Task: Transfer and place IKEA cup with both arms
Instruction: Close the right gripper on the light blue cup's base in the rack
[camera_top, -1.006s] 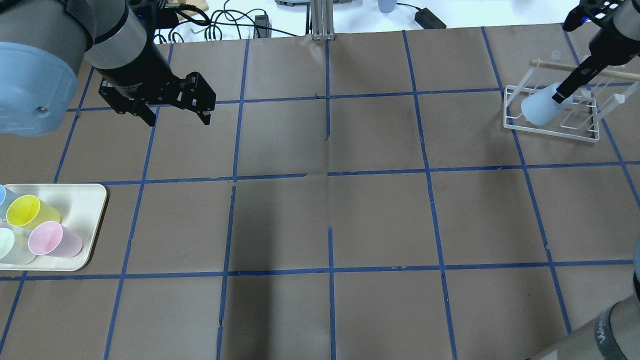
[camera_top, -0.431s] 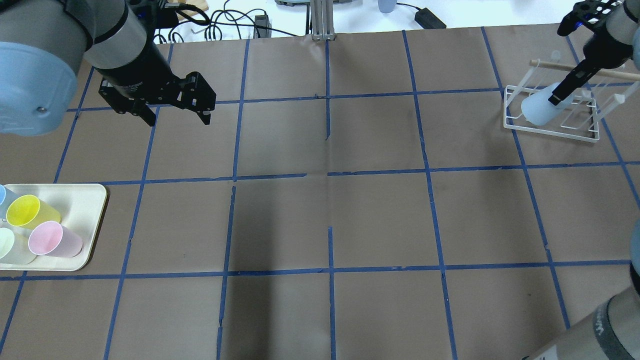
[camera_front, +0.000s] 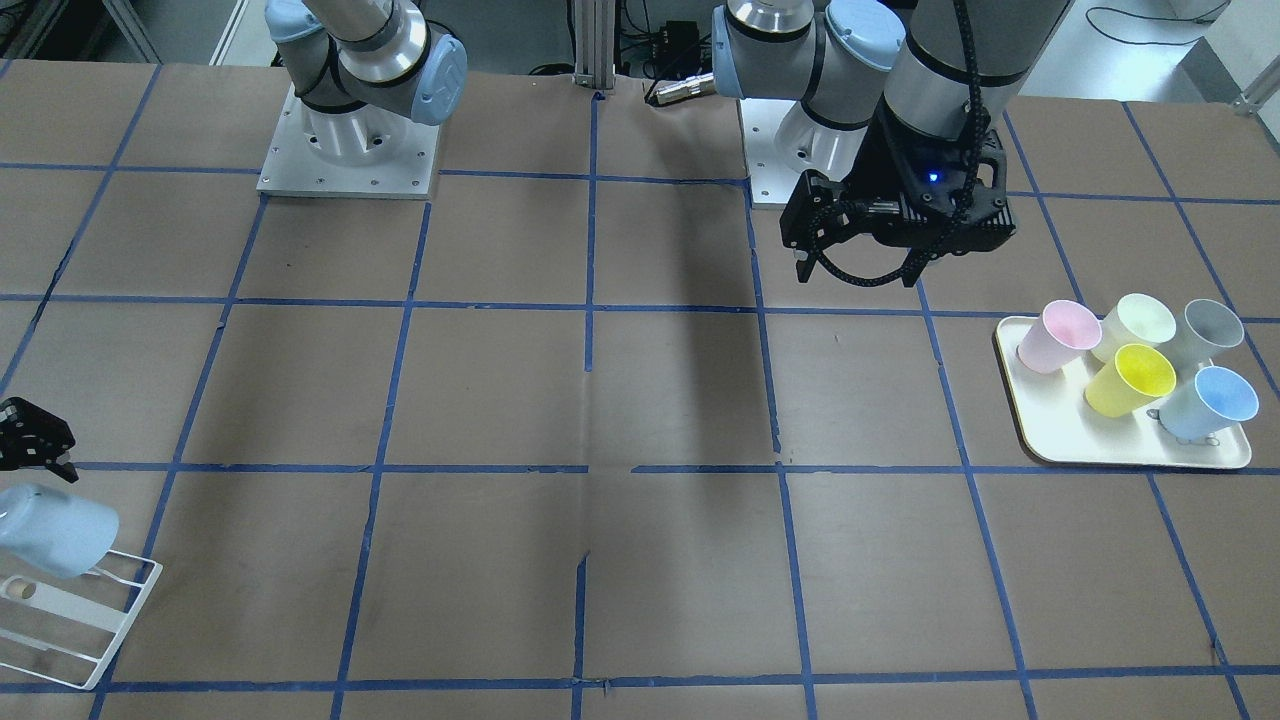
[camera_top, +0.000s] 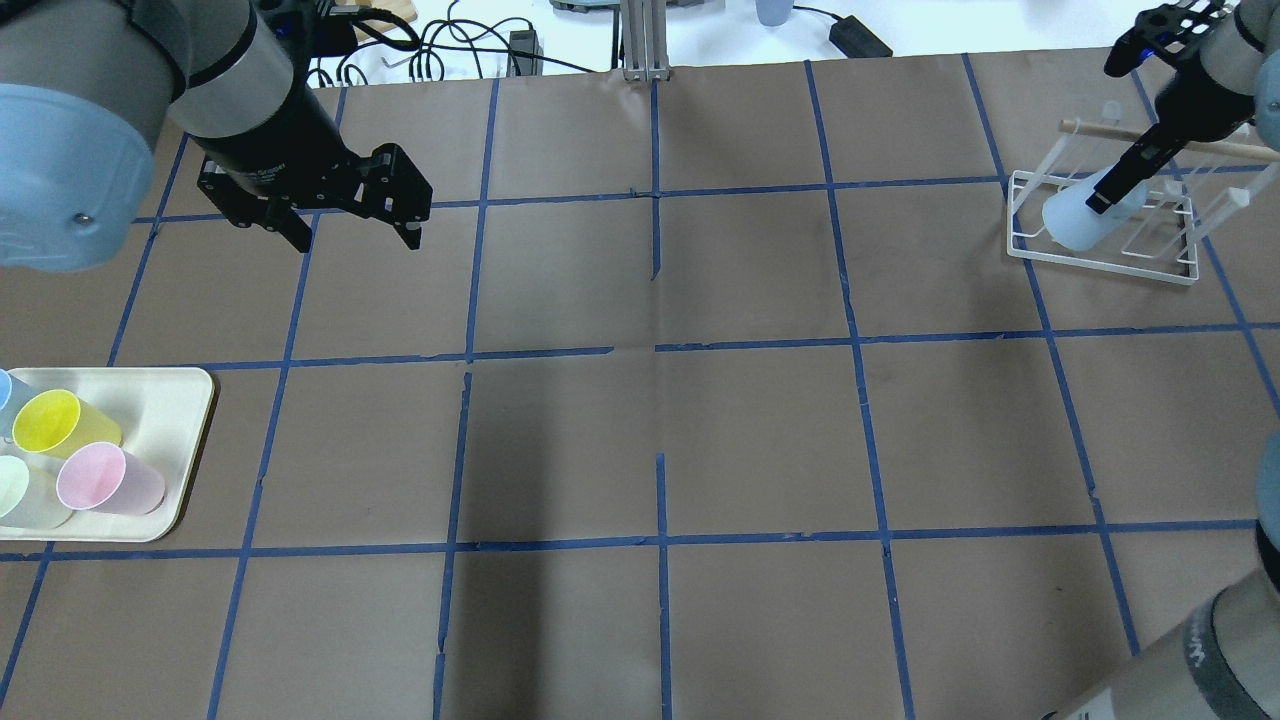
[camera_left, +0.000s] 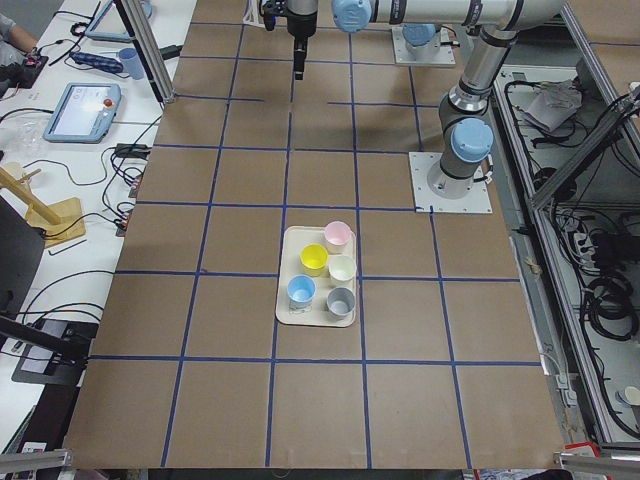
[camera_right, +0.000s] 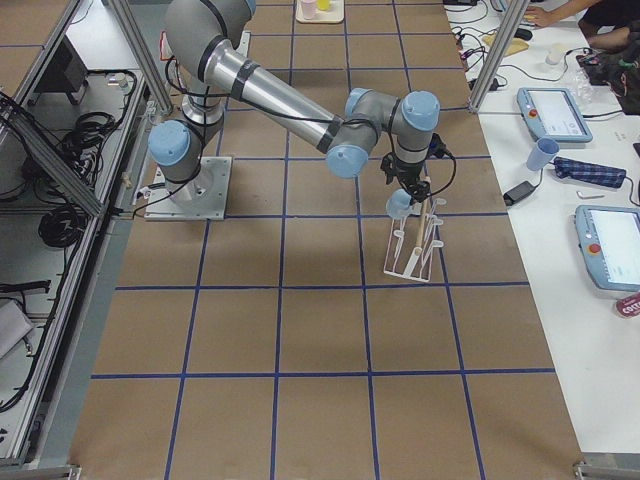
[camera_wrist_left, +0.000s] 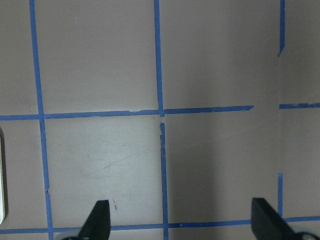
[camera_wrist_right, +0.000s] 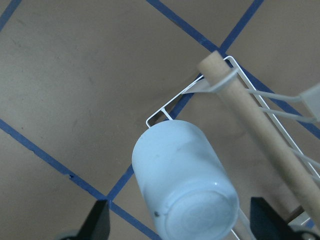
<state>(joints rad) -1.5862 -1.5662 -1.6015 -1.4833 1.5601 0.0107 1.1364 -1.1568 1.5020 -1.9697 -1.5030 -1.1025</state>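
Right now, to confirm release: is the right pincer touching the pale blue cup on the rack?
Apart. The right wrist view shows the right pincer open, with a clear gap on either side of the pale blue cup.

Likely a robotics lab: tape-gridded table (camera_top: 760, 440), teach pendant (camera_right: 555, 110), loose cables (camera_top: 440, 45)

Broad gap between rack (camera_wrist_right: 250, 121), tray (camera_top: 165, 420) (cup-laden)
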